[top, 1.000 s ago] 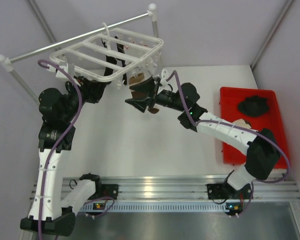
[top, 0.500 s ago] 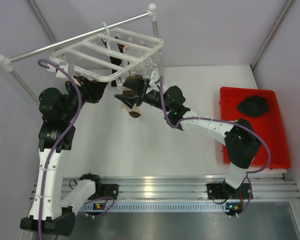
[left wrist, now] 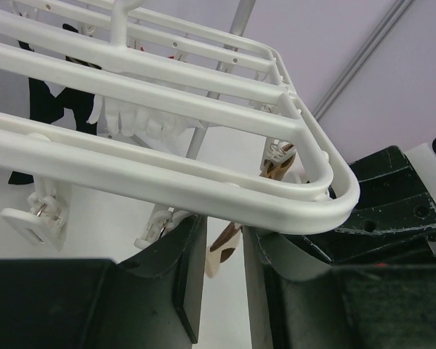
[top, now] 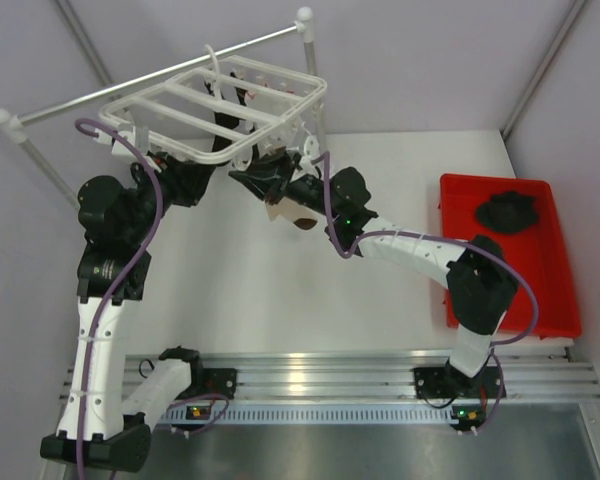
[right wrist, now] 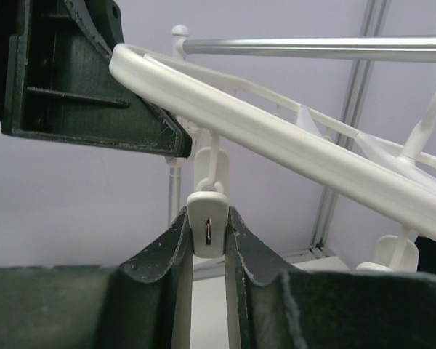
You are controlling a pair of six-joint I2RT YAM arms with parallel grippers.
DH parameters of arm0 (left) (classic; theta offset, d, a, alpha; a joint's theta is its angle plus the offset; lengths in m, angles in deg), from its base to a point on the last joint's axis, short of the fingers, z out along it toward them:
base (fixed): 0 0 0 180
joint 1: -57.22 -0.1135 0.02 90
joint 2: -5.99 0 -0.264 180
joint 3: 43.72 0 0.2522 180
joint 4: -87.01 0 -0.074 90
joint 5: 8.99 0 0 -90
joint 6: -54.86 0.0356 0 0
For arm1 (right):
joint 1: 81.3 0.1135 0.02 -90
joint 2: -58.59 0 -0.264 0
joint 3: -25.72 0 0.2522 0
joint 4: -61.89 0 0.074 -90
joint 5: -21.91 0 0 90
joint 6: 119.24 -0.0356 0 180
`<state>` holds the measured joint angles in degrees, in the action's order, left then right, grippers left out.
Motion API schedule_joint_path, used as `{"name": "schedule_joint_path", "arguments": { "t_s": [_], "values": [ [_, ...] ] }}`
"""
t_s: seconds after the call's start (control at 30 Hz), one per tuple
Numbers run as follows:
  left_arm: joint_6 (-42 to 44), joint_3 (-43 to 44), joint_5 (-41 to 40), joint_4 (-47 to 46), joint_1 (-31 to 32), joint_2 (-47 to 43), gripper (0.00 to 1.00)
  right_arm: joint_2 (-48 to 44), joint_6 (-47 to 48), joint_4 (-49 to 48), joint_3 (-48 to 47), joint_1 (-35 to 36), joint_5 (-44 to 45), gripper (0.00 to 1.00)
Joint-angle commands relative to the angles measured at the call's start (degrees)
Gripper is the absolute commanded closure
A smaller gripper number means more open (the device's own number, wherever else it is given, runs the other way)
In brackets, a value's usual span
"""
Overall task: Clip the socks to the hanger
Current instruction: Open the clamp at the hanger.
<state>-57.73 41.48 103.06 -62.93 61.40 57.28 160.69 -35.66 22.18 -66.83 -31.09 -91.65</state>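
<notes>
Left arm: rises from its base at the near-left and bends at the elbow to bring the left gripper (left wrist: 224, 225) up under the near rim of the hanger (left wrist: 167, 174). Its fingers stand narrow. The rim crosses over their tips, and we cannot tell whether they grip it.

Right arm: stretched long across the table (top: 280, 300), elbow near the red tray (top: 560, 290), wrist reaching up and left to the hanger's near right corner. The right gripper (right wrist: 207, 218) is pinched onto a small white clip (right wrist: 207, 233) dangling from the rim.

Cream-and-brown sock (top: 292, 212): hangs limp just under the right gripper. A white clip holds it.

Black sock (top: 225, 122): hangs inside the frame, among the crossbars.

Hanger sits below the grey rail (right wrist: 312, 49). Dark crumpled fabric (top: 508, 211) lies in the tray.
</notes>
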Motion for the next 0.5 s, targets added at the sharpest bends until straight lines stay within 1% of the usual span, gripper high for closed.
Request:
{"name": "schedule_joint_path", "arguments": {
  "t_s": [0.0,0.07,0.1,0.13,0.17,0.2,0.23,0.33,0.37,0.47],
  "values": [
    [-0.4,1.8,0.1,-2.2,0.0,0.1,0.69,-2.0,1.7,-1.6,-1.3,0.9,-2.9,0.87],
    [-0.4,2.0,0.4,-1.4,0.1,0.1,0.69,-2.8,2.6,2.2,-1.7,0.9,-5.0,0.91],
    [-0.4,2.6,0.5,-1.2,0.0,0.1,0.69,-3.1,2.7,4.5,-3.1,0.9,-5.7,0.96],
    [-0.5,2.7,0.9,-0.8,0.0,0.0,0.69,-3.3,2.8,9.4,-4.2,0.9,-7.0,0.98],
    [-0.5,3.3,2.0,-0.4,0.0,-0.1,0.69,-3.4,3.2,12.3,-5.4,0.9,-8.1,1.0],
    [-0.5,3.7,2.6,0.1,0.0,-0.2,0.68,-3.5,3.4,14.7,-7.7,0.9,-9.0,1.0],
    [-0.5,4.1,3.2,0.7,0.0,-0.4,0.68,-3.5,4.0,19.2,-8.8,1.0,-10.6,1.0],
    [-0.6,6.3,4.8,4.3,0.0,-0.7,0.63,-3.4,6.0,25.5,-12.7,1.5,-11.5,1.0],
    [-0.7,7.5,5.1,5.4,0.0,-0.7,0.62,-3.6,8.4,28.2,-13.3,1.7,-11.3,1.0],
    [-1.4,8.4,6.5,7.3,0.1,-1.9,0.58,-3.7,9.8,31.4,-15.2,2.0,-10.7,1.0]
  ]
}}
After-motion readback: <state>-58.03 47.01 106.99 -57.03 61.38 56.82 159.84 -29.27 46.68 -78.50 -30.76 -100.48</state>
